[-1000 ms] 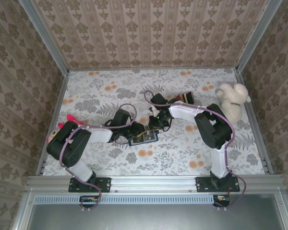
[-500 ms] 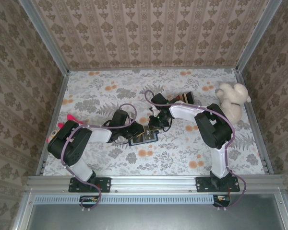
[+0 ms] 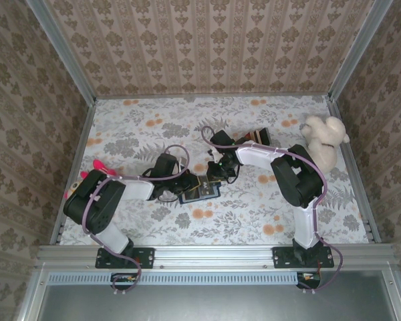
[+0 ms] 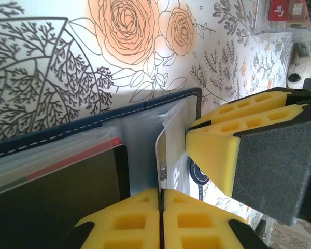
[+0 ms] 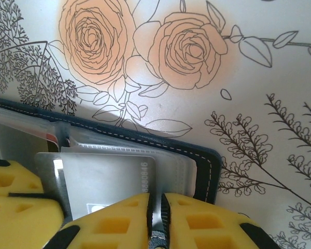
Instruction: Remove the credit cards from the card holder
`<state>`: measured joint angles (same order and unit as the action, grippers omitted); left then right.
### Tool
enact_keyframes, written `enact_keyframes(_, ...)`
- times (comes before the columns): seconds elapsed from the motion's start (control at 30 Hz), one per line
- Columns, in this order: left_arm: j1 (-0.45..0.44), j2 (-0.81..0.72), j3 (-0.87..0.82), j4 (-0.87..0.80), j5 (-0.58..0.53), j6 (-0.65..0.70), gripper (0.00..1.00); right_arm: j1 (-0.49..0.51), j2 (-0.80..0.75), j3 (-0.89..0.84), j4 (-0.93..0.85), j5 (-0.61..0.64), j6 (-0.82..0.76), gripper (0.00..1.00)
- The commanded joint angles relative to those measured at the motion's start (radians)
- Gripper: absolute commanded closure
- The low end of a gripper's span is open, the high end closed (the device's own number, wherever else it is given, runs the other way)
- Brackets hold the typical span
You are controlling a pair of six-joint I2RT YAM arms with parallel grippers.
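Observation:
The dark navy card holder (image 3: 200, 191) lies open on the floral table between both grippers. In the left wrist view its stitched edge (image 4: 67, 127) frames clear inner sleeves. My left gripper (image 4: 160, 194) is shut on the near edge of a pale silver credit card (image 4: 173, 155) that stands partly out of a sleeve. My right gripper (image 5: 156, 199) is shut on the card holder's clear inner sleeve, next to that same silver card (image 5: 103, 176) with its embossed numbers. The holder's navy rim (image 5: 207, 166) curves round the corner. From above, the left gripper (image 3: 182, 185) and right gripper (image 3: 216, 177) almost touch.
A red, cream and brown striped block (image 3: 257, 136) sits behind the right arm. A white plush toy (image 3: 324, 142) stands at the right wall and a pink toy (image 3: 87, 175) at the left edge. Wallpapered walls close in the table.
The left gripper's jaws have closed onto the silver card's edge. The right gripper and the card holder have stayed in place.

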<state>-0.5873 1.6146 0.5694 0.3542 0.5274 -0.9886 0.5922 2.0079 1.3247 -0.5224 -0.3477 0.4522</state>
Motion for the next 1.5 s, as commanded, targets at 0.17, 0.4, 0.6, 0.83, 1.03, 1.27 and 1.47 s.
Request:
enact_keyframes(0.17,0.006,-0.103,0.03,-0.277,-0.081,0.108,0.96,-0.011,0.055,-0.049,-0.034,0.062,0.023,0.83)
enact_keyframes(0.4,0.006,-0.209,0.087,-0.482,-0.154,0.18,0.96,-0.017,0.013,-0.071,0.044,-0.013,0.046,0.81)
enact_keyframes(0.6,0.007,-0.285,0.157,-0.663,-0.224,0.248,0.96,-0.023,-0.036,-0.061,0.108,-0.081,0.075,0.8)
enact_keyframes(0.83,0.014,-0.372,0.213,-0.735,-0.251,0.282,0.96,-0.07,-0.201,-0.131,0.309,-0.271,0.154,0.59)
enact_keyframes(1.03,0.014,-0.408,0.245,-0.625,-0.173,0.241,0.96,-0.138,-0.343,-0.28,0.546,-0.391,0.278,0.38)
enact_keyframes(1.27,0.007,-0.409,0.297,-0.461,-0.047,0.124,0.95,-0.174,-0.474,-0.415,0.743,-0.489,0.392,0.27)
enact_keyframes(1.47,0.007,-0.407,0.314,-0.33,0.01,0.01,0.95,-0.176,-0.502,-0.472,0.959,-0.585,0.577,0.29)
